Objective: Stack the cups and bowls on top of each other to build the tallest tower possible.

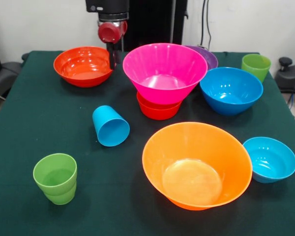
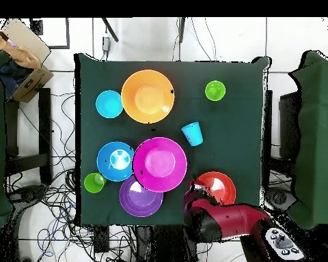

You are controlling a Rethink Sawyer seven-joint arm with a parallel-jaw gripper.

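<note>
A large pink bowl (image 1: 164, 71) rests on a small red-orange bowl (image 1: 157, 110) mid-table; in the overhead view the pink bowl (image 2: 159, 164) hides the small one. My gripper (image 1: 111, 60) hangs at the right rim of the medium red-orange bowl (image 1: 82, 66), between it and the pink bowl; the overhead view shows the gripper (image 2: 192, 187) beside that bowl (image 2: 218, 187). A sky blue cup (image 1: 110, 127) lies on its side. Green cups stand front left (image 1: 55, 178) and back right (image 1: 256, 65). The large orange bowl (image 1: 196, 164), small blue bowl (image 1: 270, 159), blue bowl (image 1: 231, 90) and purple bowl (image 1: 205, 55) stand on the table.
The dark green table (image 1: 29, 123) carries everything. A black joystick device (image 1: 287, 73) sits off its right edge. In the overhead view, chairs and cables surround the table (image 2: 242, 136), and a cardboard box (image 2: 20, 58) stands at the upper left.
</note>
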